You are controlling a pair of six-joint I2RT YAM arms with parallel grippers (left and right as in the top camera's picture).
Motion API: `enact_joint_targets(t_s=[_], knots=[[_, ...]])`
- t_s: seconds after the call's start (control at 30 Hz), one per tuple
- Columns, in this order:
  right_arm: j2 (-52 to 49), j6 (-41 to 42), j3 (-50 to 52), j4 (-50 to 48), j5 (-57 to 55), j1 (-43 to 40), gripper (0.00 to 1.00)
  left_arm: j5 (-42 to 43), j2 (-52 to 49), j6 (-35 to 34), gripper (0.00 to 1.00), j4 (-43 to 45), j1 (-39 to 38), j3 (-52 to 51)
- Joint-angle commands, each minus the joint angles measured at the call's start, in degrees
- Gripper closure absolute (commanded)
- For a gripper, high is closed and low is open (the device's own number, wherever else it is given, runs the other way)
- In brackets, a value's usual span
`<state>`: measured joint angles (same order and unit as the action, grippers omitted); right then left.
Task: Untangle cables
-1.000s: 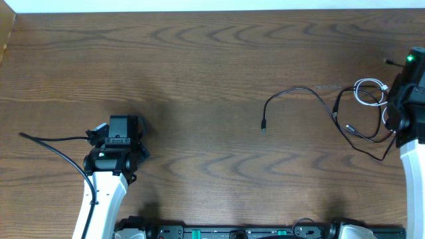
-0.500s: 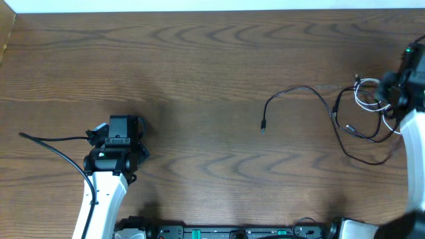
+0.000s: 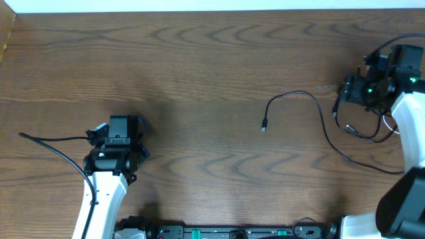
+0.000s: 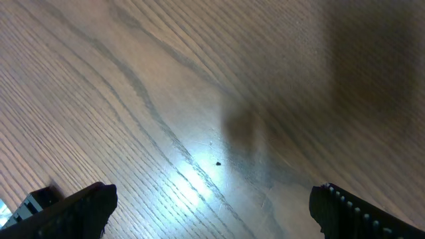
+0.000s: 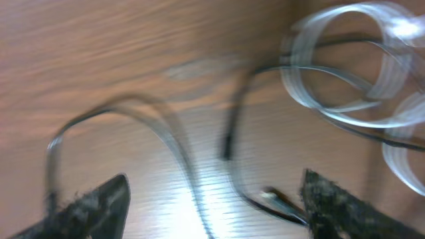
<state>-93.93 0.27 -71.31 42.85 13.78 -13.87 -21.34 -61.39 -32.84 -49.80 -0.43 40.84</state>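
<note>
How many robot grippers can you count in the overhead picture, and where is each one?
2. The left gripper hangs over bare wood at the lower left of the table. The right gripper is at the far right edge, above the cables. None looks hidden.

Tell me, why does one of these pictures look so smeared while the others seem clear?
Right wrist view: heavily smeared, probably motion blur; the white cable shows as ghosted, doubled streaks and the black cable is soft-edged. Left wrist view: sharp wood grain, with a bright glare patch on the table. Overhead view: crisp and evenly lit, with no strong glare.
</note>
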Motion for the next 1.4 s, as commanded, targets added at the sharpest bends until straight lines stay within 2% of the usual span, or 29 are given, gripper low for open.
enact_joint_targets(t_s=[0.0,0.23,0.5,0.67,0.77,0.9,1.07,1.37], knots=[[-4.8,-1.6,-0.9,0.2,13.8,1.6,0.36,-1.1,0.0,-0.5,0.02,-0.3,0.2,0.3],[-13.2,3.9,-0.9,-0.3,14.0,7.3,0.4,-1.2,0.0,-0.5,0.02,-0.3,0.2,0.3],[-16.9,5.1,-0.9,-1.4,13.1,16.9,0.45,-1.2,0.0,-0.5,0.02,-0.3,0.2,0.3],[-16.9,14.8,-0.9,-1.6,5.7,22.9,0.48,-1.2,0.0,-0.5,0.02,-0.3,0.2,0.3],[-16.9,20.0,-0.9,-1.5,0.5,26.3,0.53,-1.2,0.0,-0.5,0.02,-0.3,0.2,0.3],[-16.9,25.5,-0.8,-1.6,-4.8,30.3,0.53,-1.1,0.0,-0.5,0.02,-0.3,0.2,0.4],[-17.0,27.7,-0.7,-2.2,-8.3,34.3,0.54,-1.1,0.0,-0.5,0.02,-0.3,0.2,0.3],[-17.0,30.9,-0.3,-2.1,-13.3,38.3,0.68,-1.1,0.0,-0.5,0.02,-0.3,0.2,0.4]])
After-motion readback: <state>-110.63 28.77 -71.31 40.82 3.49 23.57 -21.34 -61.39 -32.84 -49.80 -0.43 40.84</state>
